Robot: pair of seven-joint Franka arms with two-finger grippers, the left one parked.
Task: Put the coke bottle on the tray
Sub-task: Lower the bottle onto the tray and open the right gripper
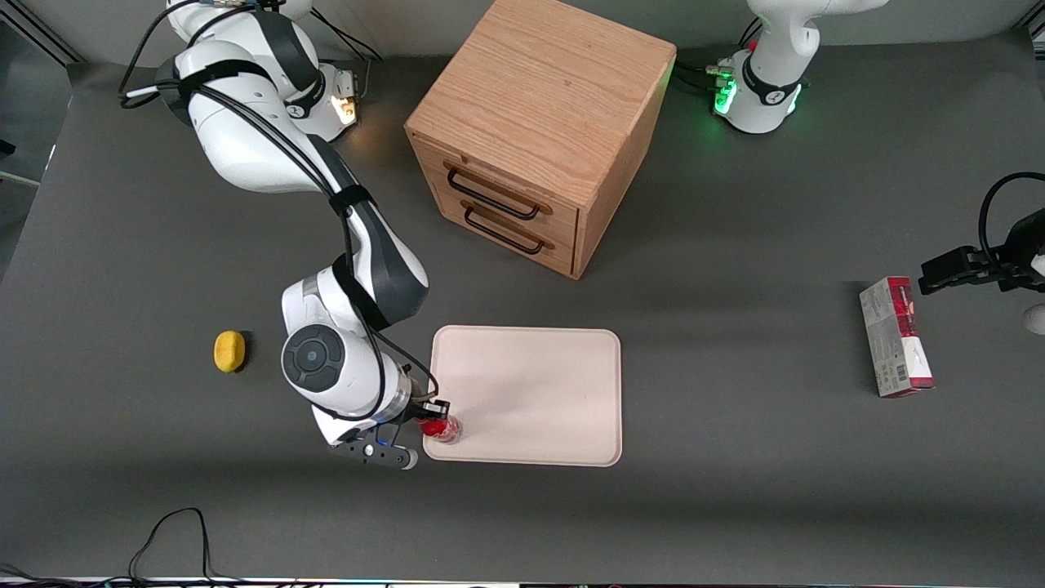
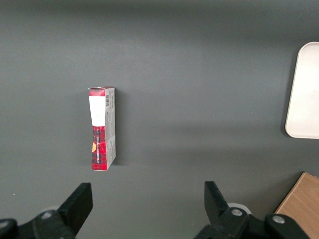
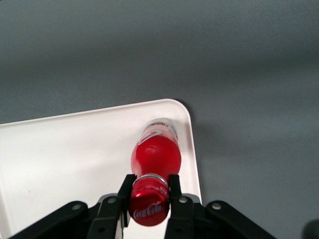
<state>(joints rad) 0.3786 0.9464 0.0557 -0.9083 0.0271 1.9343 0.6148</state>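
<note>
1. Front view. The gripper (image 1: 430, 418) hangs over the tray (image 1: 531, 392), at the corner nearest the camera on the working arm's end. The coke bottle (image 1: 442, 428) stands under it, just inside the rim. The tray lies in front of the wooden drawer box (image 1: 535, 131). A yellow lemon-like object (image 1: 229, 351) sits on the tabletop (image 1: 735, 490) toward the working arm's end; a red-and-grey carton (image 1: 896, 336) lies toward the parked arm's end. Risk: the bottle is so near the corner that a small sideways drift on release could set its base on the rim and tip it off onto the tabletop.

2. Left wrist view. The carton (image 2: 102, 128) lies flat on the tabletop (image 2: 199, 74), well apart from the tray (image 2: 305, 94), only one edge of which shows. The bottle is not visible here. Neither item stands in the way of the job.

3. Right wrist view. The jaws are closed on the neck of the bottle (image 3: 155, 154), just under its red cap (image 3: 148, 205), with the gripper (image 3: 149, 191) directly above. The clear base sits close to the rounded corner of the tray (image 3: 65, 149); whether it touches the floor of the tray cannot be told. Risk: if it is still raised, opening the jaws would drop a tall, narrow bottle, which would probably topple. A finger dragging on the cap while lifting away could do the same.
</note>
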